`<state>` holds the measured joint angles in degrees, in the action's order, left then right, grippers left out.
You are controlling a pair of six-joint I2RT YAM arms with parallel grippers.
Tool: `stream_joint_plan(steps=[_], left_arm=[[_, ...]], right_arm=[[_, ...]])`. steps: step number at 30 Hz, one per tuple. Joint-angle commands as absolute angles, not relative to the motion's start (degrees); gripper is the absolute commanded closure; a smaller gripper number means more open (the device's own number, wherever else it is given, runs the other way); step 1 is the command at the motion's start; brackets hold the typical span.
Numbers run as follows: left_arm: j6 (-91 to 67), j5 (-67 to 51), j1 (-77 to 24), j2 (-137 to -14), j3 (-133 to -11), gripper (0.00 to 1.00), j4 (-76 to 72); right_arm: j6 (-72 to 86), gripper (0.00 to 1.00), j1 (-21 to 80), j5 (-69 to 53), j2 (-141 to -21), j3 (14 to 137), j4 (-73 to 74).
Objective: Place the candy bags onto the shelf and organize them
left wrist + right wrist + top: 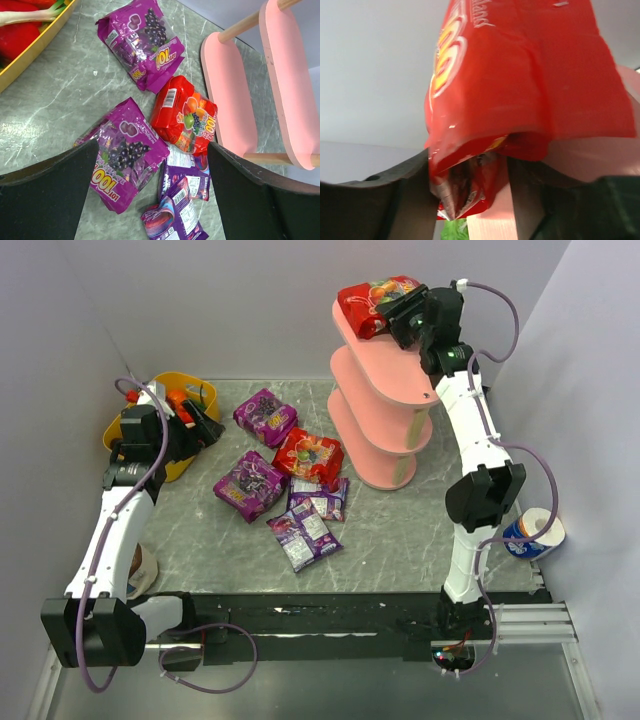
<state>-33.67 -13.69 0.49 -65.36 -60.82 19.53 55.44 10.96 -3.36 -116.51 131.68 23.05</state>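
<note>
A grey-green marbled table fills the frame, closed in by pale walls at the left, back and right.

At the upper left sits a yellow oval basket holding red and orange toy vegetables. A blue-printed paper roll stands at the right edge.

A pink 3-tier shelf stands at the upper centre right. Its 2 lower boards are bare. 1 red candy bag lies on the far end of the top board. The right gripper is at that bag's near end. In the right wrist view the bag's crumpled end sits between the dark fingers.

A second red candy bag lies flat on the table in the centre, just left of the shelf's foot. Purple candy bags lie scattered around it: 1 behind it toward the basket, 1 to its left, and smaller ones overlapping in front of it.

The left gripper hangs beside the basket, above the left purple bag, its fingers spread wide and holding nothing.
</note>
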Motion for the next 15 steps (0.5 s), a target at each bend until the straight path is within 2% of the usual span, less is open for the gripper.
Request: stream_joint_plan(steps=[1, 7, 15], left_arm=[[-33.66, -14.94, 0.44, -65.21, -63.19, 0.04, 17.67], [-33.66, -15.38, 0.44, -64.95, -62.93, 0.04, 17.31], [-33.40, -15.21, 0.44, -64.78, -63.02, 0.04, 17.31]], right_arm=[[55.64, 0.39, 10.64, -4.40, -114.79, 129.56, 22.76], [54.32, 0.27, 10.63, -3.52, -111.98, 128.41, 23.38], [51.68, 0.20, 10.63, -2.11, -108.55, 129.03, 25.40]])
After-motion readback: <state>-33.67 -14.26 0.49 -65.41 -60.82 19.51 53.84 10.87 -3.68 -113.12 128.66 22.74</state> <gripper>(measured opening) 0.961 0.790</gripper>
